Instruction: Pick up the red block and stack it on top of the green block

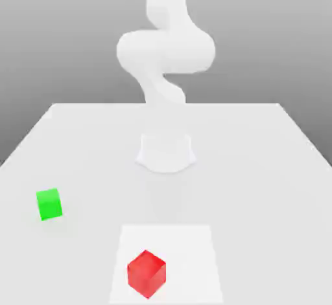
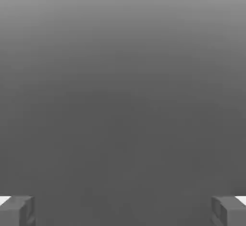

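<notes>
- Red block is sitting nearest the exterior camera on the counter, well below the raised arm.
- End effector is hanging with fingers wide apart, gripping nothing.
- Green block is lying well apart from the red one, toward the exterior view's left.

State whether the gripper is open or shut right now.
Open. In the hand view the gripper shows its two fingers far apart at opposite edges, with nothing between them.

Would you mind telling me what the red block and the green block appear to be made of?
Red block: looks like smooth, glossy plastic; its faces carry soft lighter sheens and it seems faintly translucent. Green block: also plain and smooth, likely plastic, but flatter and more matte, with even colour and no clear highlight. Both are simulator renders, so the material is only a guess from appearance.
</notes>
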Available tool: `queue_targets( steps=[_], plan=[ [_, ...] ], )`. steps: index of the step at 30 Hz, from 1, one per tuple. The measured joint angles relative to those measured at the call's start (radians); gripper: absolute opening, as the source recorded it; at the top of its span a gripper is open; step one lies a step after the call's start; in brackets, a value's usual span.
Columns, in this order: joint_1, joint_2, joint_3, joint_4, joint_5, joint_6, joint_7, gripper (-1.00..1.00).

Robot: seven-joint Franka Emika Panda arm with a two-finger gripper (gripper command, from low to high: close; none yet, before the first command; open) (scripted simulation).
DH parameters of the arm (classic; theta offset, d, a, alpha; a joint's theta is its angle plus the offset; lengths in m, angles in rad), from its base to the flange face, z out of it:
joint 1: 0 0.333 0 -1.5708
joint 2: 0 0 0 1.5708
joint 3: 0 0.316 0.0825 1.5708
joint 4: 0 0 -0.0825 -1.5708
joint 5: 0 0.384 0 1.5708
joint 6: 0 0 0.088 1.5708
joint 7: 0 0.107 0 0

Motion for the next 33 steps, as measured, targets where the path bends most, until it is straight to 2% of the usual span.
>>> queue_targets(
  steps=[8,15,24,28,29,33],
  plan=[
    [-0.1,0.298,0.072,-0.071,-0.056,0.121,0.223,0.0],
    [-0.146,0.552,0.091,-0.132,-0.097,0.225,0.408,0.0],
    [-0.165,0.868,0.088,-0.208,-0.045,0.369,0.564,0.0],
    [-0.147,1.012,0.064,-0.194,-0.069,0.481,0.596,0.0],
    [-0.14,1.048,0.055,-0.188,-0.078,0.511,0.603,-1.0],
    [-0.14,1.048,0.055,-0.188,-0.079,0.513,0.604,-1.0]
  ],
)
